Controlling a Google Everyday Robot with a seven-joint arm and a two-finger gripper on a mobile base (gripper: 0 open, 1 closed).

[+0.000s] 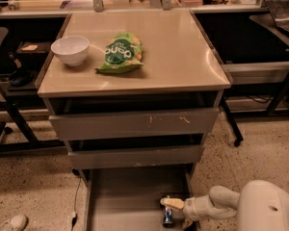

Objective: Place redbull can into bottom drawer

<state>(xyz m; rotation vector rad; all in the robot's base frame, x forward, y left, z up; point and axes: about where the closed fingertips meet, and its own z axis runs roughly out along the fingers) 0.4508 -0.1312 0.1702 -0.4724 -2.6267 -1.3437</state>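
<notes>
The redbull can (168,216), slim and silver with bluish patches, is inside the bottom drawer (130,196) near its front right part, long axis pointing front to back. The drawer is pulled out at floor level and shows a flat grey floor. My gripper (176,211) reaches in from the lower right, low over the drawer floor, right at the can. The pale arm (216,203) leads back to a large white body at the bottom right corner.
Two upper grey drawers (135,123) are slightly ajar above the open one. On the beige cabinet top lie a green snack bag (120,53) and a white bowl (71,50). Dark table frames stand left and right on the speckled floor.
</notes>
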